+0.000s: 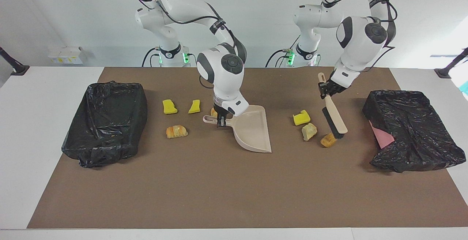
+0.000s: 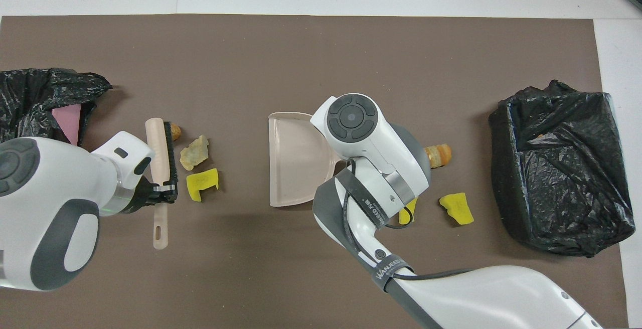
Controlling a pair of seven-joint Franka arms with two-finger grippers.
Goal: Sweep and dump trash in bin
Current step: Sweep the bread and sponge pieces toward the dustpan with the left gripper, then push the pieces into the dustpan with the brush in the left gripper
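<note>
Trash is all out on the brown mat, none in the dustpan yet, so I judge the job barely begun. My left hand, clamped on the brush, has its bristles in the air above the brown bread piece beside a pale chunk and yellow sponge. My right hand grips the dustpan handle. Four scraps lie near the lined bin at the right arm's end.

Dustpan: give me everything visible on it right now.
The dustpan is beige, plastic-looking, a flat tray with low side walls and a looped handle. It looks empty, its open edge facing the left arm's end of the table. The right claw is shut on the handle. It lies mid-mat among the trash scraps, touching none visibly.
</note>
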